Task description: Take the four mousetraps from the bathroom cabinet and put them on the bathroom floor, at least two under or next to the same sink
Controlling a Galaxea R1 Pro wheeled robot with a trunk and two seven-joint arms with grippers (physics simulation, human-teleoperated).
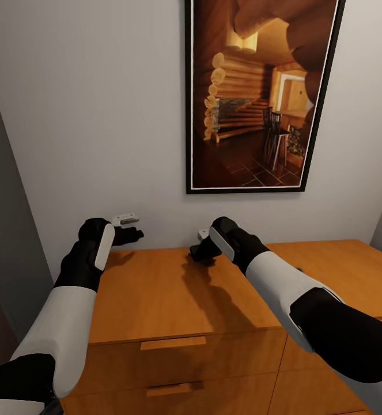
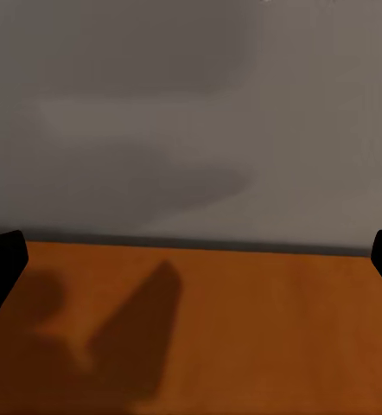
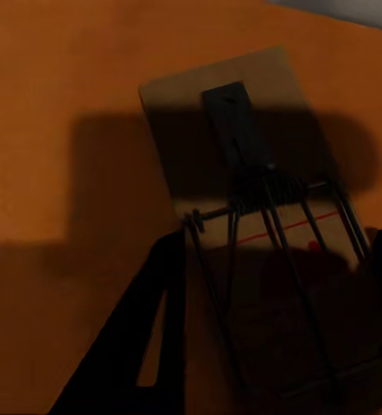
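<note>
Near the back edge of the cabinet (image 1: 173, 294) top, the right gripper (image 3: 269, 328) held a mousetrap (image 3: 243, 164) pinched between its fingers; the left gripper (image 2: 191, 259) hovered spread and empty.

Mousetrap (image 3: 243, 164): tan wooden plate with dark spring wire and a red mark, held in the right gripper. Cabinet: orange-brown wood, drawer fronts with bar handles.
</note>
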